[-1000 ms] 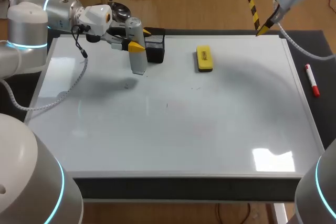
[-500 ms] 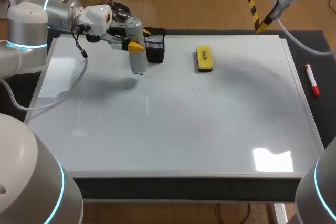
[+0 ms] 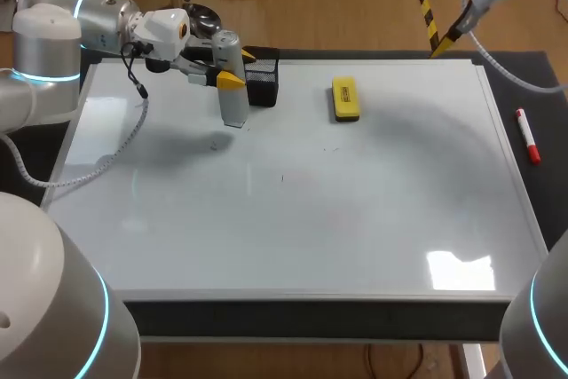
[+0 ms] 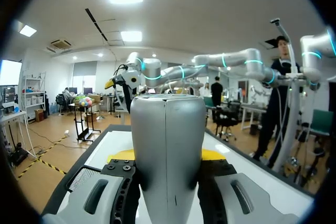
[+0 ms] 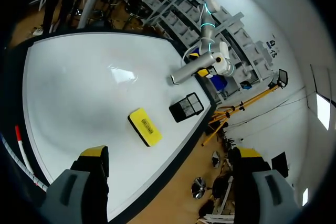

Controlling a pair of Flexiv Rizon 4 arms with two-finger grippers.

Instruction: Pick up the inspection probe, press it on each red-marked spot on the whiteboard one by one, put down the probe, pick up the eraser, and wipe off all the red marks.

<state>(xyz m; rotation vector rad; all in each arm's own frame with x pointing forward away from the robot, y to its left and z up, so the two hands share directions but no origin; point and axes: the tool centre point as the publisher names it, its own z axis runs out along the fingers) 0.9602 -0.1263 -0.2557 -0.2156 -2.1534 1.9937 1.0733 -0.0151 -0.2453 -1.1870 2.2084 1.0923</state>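
Grey inspection probe (image 3: 235, 106) showed no shift over the last second: it stood upright at about 10 o'clock on the whiteboard (image 3: 293, 219), just beside the black mesh holder (image 3: 263, 79), with the left gripper (image 3: 227, 77) pinching it from two sides near its upper half. The only change noted was the right gripper (image 5: 170, 156), which had drawn slightly up and away beyond the board's 1 o'clock corner a second back and had since stopped, its fingers spread wide and holding nothing. Judgement: the probe was in hand, the right arm was clearing out of the way, and the pressing round had yet to begin or was paused. The yellow eraser (image 3: 345, 98) lay untouched at 12 o'clock, and a red marker (image 3: 527, 135) lay off the board at 3 o'clock. Hard to make out: no red marks could be found on the board in any view, only a few faint dark specks (image 3: 283, 178) near the centre, so the targets were unclear. Whether the probe's lower end touched the board could not be told. In the left wrist view the probe body blocked the surface beneath it.
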